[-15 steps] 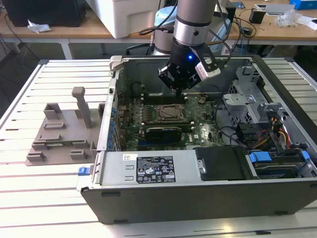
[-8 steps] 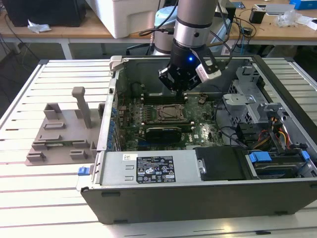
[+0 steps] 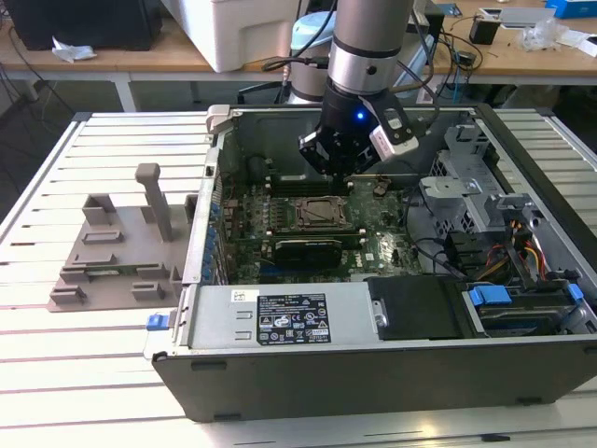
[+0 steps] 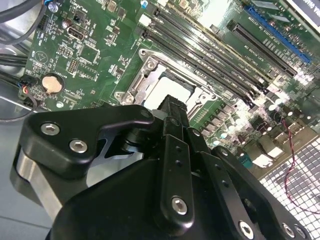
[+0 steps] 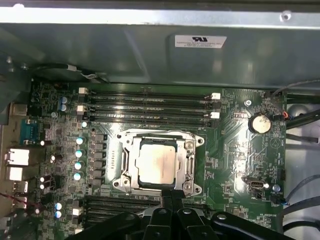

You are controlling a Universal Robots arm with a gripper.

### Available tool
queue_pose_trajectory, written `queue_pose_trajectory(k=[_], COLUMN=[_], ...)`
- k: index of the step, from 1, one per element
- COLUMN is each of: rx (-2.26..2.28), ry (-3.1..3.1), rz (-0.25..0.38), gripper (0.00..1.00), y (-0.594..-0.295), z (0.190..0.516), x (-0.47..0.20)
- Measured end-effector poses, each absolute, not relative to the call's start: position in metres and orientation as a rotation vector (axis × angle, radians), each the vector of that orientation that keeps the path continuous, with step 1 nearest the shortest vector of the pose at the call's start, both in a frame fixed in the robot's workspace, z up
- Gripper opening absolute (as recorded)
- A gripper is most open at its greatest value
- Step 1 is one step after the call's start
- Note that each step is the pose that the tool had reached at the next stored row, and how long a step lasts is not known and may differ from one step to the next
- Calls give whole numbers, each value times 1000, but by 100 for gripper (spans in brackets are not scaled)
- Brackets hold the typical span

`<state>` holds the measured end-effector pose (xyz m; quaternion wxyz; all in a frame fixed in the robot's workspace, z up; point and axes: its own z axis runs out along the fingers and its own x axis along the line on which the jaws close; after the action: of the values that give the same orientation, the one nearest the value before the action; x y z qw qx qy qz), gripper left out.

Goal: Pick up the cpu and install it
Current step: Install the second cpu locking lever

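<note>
in the exterior view, from left: a grey moulded tray [image 3: 112, 252] lay on the slatted table [image 3: 56, 373], then the open computer case [image 3: 373, 373]. the cpu [image 5: 156, 163] sat in its socket [image 5: 158, 161], with the gripper [image 5: 171, 199] just above; its fingers looked pressed together, empty. a downward nudge could scrape the chip. workbenches stood behind.

The arm [image 3: 366, 42] is showing a silver-grey cylinder with a black band; a blue light is glowing above the black gripper [image 3: 328, 159], whose linkages are carrying silver screws.
</note>
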<state>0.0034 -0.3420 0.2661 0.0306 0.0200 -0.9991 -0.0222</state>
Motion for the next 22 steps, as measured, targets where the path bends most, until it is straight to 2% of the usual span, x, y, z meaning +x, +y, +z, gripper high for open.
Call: queue_pose_trajectory(k=[5,8,10,12,13,22], rx=[62,62,64,67,69,68], ry=[-3079,-3079,-3077,-3071,-3069,-3068], rz=[-71,-98,-149,-260,-297,-300], gripper=[11,11,11,11,11,11], y=[-349,-355,-359,-361,-361,-361], z=[265,264,264,264,264,259], x=[3,3,3,3,3,3])
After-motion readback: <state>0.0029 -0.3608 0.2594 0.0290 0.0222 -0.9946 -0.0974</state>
